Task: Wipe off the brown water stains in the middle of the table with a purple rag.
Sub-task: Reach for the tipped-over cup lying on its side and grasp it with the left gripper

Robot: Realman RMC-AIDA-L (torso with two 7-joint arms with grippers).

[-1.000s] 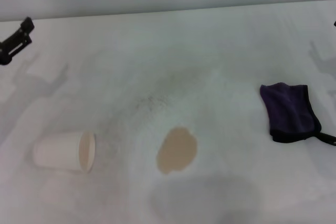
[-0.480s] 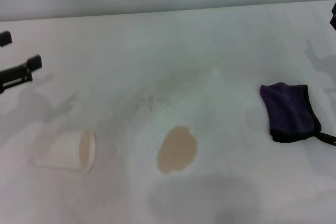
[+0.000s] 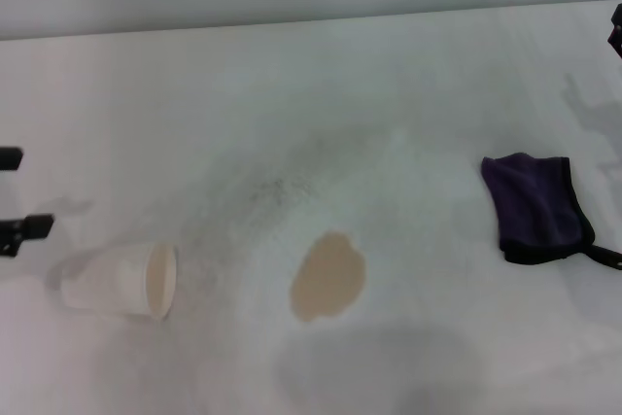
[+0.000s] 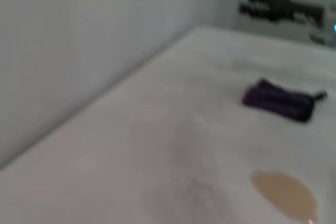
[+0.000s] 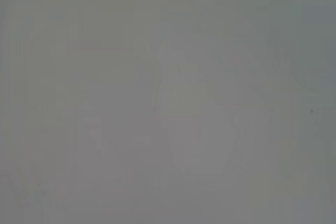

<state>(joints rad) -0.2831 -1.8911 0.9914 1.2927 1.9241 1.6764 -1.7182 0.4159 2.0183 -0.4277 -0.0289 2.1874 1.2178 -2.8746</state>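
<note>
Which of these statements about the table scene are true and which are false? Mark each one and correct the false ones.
1. The purple rag lies on the brown water stains. False: it lies apart, toward the robot's right.
2. The paper cup lies on its side. True.
3. The left gripper holds the cup. False: it is at the table's left edge, beside the cup, open and holding nothing.
4. The stain is between the cup and the rag. True.
5. The rag has black edging. True.
</note>
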